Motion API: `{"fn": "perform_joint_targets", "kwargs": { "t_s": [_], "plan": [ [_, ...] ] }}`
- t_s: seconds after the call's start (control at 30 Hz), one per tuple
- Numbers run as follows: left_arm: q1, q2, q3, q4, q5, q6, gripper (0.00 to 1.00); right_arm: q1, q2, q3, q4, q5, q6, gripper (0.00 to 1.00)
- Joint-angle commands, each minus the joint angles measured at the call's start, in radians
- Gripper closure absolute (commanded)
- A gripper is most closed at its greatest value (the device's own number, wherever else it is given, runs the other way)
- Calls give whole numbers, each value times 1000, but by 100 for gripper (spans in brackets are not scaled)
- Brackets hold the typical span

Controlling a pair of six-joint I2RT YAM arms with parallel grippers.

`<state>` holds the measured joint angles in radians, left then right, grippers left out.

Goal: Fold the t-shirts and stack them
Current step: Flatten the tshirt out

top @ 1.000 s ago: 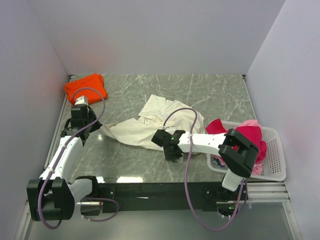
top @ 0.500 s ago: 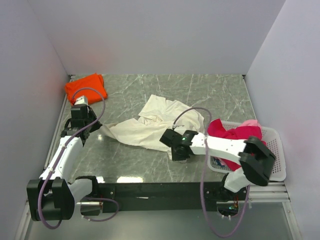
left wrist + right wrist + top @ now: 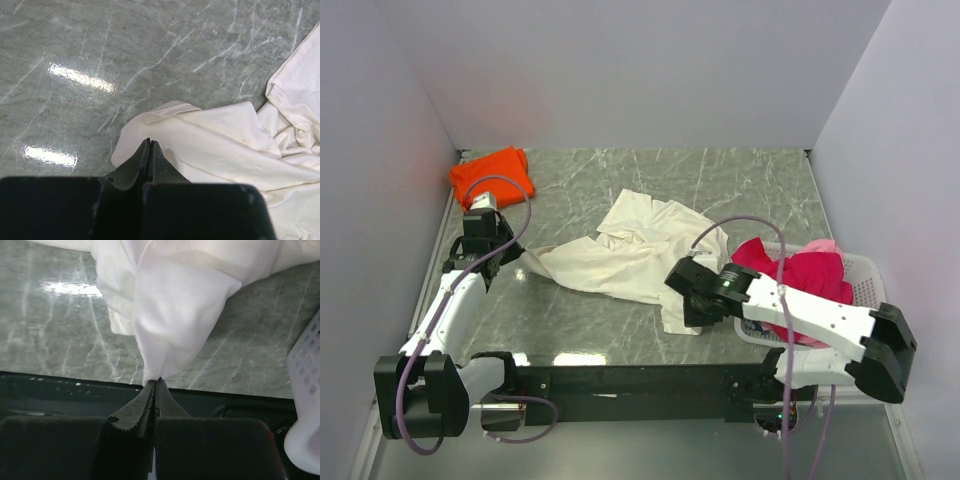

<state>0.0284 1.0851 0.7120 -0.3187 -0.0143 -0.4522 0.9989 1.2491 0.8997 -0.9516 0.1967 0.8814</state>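
The cream t-shirt (image 3: 630, 255) lies crumpled mid-table. My left gripper (image 3: 506, 260) is shut at its pointed left corner; in the left wrist view the closed tips (image 3: 149, 142) press into the cream cloth (image 3: 225, 135). My right gripper (image 3: 692, 312) is shut on the shirt's near corner, and in the right wrist view the cream fabric (image 3: 180, 300) hangs in a cone from the tips (image 3: 156, 381), lifted off the table. A folded orange t-shirt (image 3: 492, 175) sits in the back left corner. Crimson (image 3: 800, 270) and pale pink (image 3: 820, 246) t-shirts are heaped in the basket.
The white lattice basket (image 3: 868, 300) stands at the right near edge, close behind the right arm; its wall (image 3: 305, 370) shows at the right of the right wrist view. Walls enclose the marble table on three sides. The dark mounting rail (image 3: 620, 378) runs along the front.
The right gripper closed on the cream shirt's near corner and moved right and toward the front, dragging that corner along. The right arm's elbow swung out to the right. The left arm stayed put.
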Motion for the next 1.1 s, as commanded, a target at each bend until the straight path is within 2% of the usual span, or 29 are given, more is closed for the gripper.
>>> {"fn": "perform_joint_targets", "kwargs": {
  "t_s": [0.0,0.13,0.23,0.4,0.47,0.5,0.6,0.67,0.9,1.07],
  "plan": [
    [-5,7,9,29,17,18,99,-12,-94,35,-55,26,53,100],
    [-2,13,10,27,17,21,99,-51,-79,-36,-6,-28,50,100],
    [-4,9,9,26,17,20,99,-59,-2,-85,-30,-33,88,100],
    [-2,12,10,26,17,21,99,-57,3,-78,-50,-20,111,99],
    [-4,15,10,27,17,21,99,-55,-14,-49,-77,-2,110,89],
    [-4,16,10,27,17,21,99,-55,-17,-13,-87,4,108,75],
    [-5,19,12,29,17,20,99,-54,-22,48,-119,24,100,55],
    [-4,19,12,27,17,20,99,-54,-7,70,-128,33,94,48],
    [-4,21,12,27,19,20,99,-28,101,136,-110,38,77,47],
    [-4,25,14,26,17,20,99,-17,168,130,-52,15,57,52]
  ]
}}
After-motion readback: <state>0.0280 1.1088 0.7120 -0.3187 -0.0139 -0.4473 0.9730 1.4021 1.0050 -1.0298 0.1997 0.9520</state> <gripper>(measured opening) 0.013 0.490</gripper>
